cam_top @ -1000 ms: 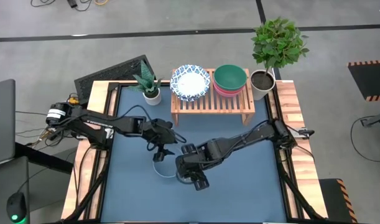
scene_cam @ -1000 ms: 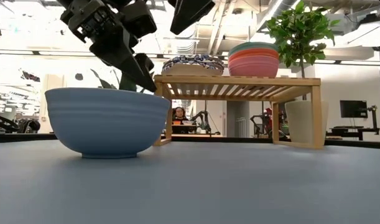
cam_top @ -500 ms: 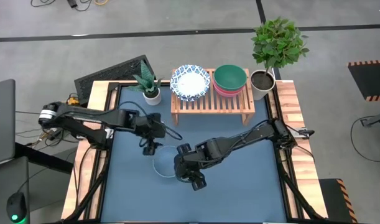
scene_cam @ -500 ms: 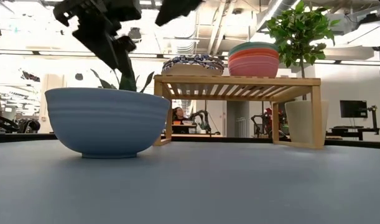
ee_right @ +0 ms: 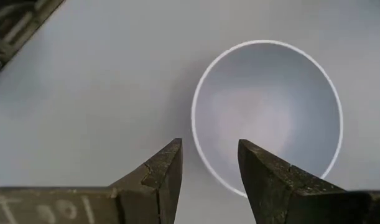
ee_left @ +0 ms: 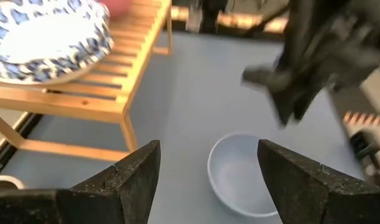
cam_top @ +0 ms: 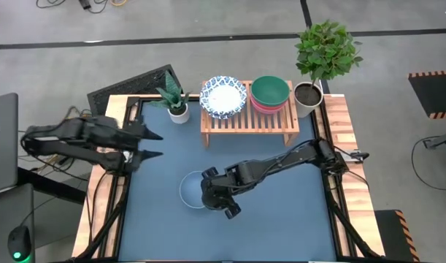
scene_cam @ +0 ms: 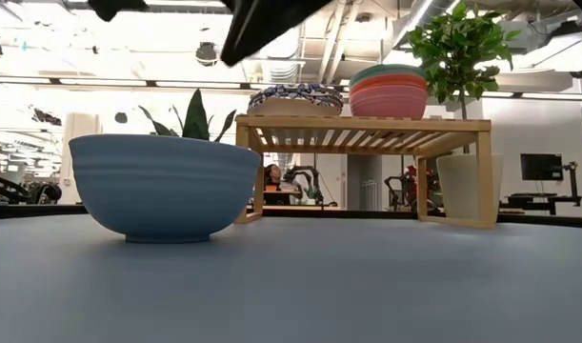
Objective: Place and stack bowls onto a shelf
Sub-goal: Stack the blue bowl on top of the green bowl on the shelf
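Note:
A light blue bowl (cam_top: 192, 191) (scene_cam: 165, 186) stands upright on its base on the blue table. My right gripper (cam_top: 210, 193) (ee_right: 209, 149) hovers open above it, its fingers over the rim, well clear of the bowl in the low view. My left gripper (cam_top: 154, 145) (ee_left: 208, 149) is open at the table's left edge, pointing toward the bowl (ee_left: 242, 174). The wooden shelf (cam_top: 248, 120) (scene_cam: 362, 129) carries a stack of blue-patterned white bowls (cam_top: 223, 96) on its left half. On its right half is a stack with a green bowl on top (cam_top: 270, 91).
A small plant in a white pot (cam_top: 175, 102) stands left of the shelf, a taller plant's pot (cam_top: 307, 96) right of it. Bare blue table (cam_top: 281, 212) lies near and right of the bowl. The right arm (ee_left: 314, 56) reaches across the table's middle.
My left gripper has pulled away from the bowl toward the table's left edge and risen out of the low view. My right gripper has shifted a little left, coming over the bowl. The bowl has stayed in place.

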You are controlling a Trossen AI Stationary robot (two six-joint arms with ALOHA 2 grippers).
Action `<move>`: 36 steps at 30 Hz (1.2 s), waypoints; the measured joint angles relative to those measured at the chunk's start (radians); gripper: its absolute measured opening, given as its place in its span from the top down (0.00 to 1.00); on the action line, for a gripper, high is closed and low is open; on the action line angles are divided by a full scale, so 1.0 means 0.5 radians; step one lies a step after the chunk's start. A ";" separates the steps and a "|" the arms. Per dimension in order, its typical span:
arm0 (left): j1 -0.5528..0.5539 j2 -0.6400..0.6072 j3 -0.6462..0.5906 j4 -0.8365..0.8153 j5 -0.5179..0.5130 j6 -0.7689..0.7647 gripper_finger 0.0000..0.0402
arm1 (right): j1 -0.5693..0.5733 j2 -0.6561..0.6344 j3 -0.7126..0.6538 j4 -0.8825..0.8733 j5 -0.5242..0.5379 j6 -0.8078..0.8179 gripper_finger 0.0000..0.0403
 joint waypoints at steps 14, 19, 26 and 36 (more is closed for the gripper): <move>-0.054 -0.433 -0.039 -0.019 -0.086 -0.126 0.37 | -0.023 0.231 -0.030 -0.042 -0.018 -0.232 0.55; -0.054 -0.438 -0.103 -0.049 -0.086 -0.128 0.37 | -0.042 0.233 -0.029 -0.077 -0.022 -0.224 0.57; -0.054 -0.437 -0.214 -0.057 -0.086 -0.165 0.37 | -0.054 0.216 -0.028 -0.060 0.007 -0.225 0.78; -0.054 -0.434 -0.242 -0.055 -0.086 -0.209 0.37 | -0.096 0.218 -0.027 -0.063 0.039 -0.190 0.96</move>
